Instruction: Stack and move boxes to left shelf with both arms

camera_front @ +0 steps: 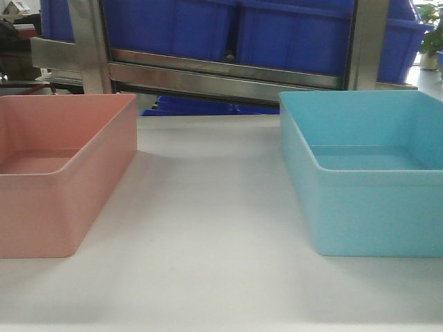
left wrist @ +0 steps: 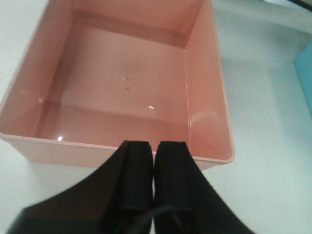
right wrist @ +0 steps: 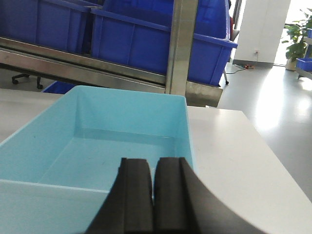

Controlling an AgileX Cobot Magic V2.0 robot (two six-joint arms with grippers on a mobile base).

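- The left gripper point(left wrist: 154, 146) is angled steeply downward. Its tips sit over the near short rim of the salmon pink bin point(left wrist: 122, 73), toward that rim's right half. I cannot tell whether it touches the rim.
- Its two dark fingers point(left wrist: 138, 170) are pressed together with only a hairline seam between them, and nothing is held.
- The right gripper point(right wrist: 152, 163) is held nearer to level, looking forward along the light sky blue bin point(right wrist: 122, 126). Its tips are above the bin's near end, right of the middle.
- Its fingers point(right wrist: 136, 190) are likewise closed against each other and hold nothing.
- Neither arm appears in the front view.
- There are two small bins, one pink and one light blue. Both stand upright on the white table point(camera_front: 208, 207), pink at the left and blue at the right, well apart with bare tabletop between them.
- Both bins are hollow. The pink one has a few pale specks on its floor.
- A sliver of the blue bin shows at the right edge of the left wrist view.
- Behind the table stands a steel rack point(camera_front: 221, 77) with one upright post point(right wrist: 180, 44) in the right wrist view.
- At least two large dark blue bins point(camera_front: 291, 34) sit side by side on the rack, and more blue plastic shows below its front bar.
- One potted plant point(right wrist: 297, 39) stands far off at the right.
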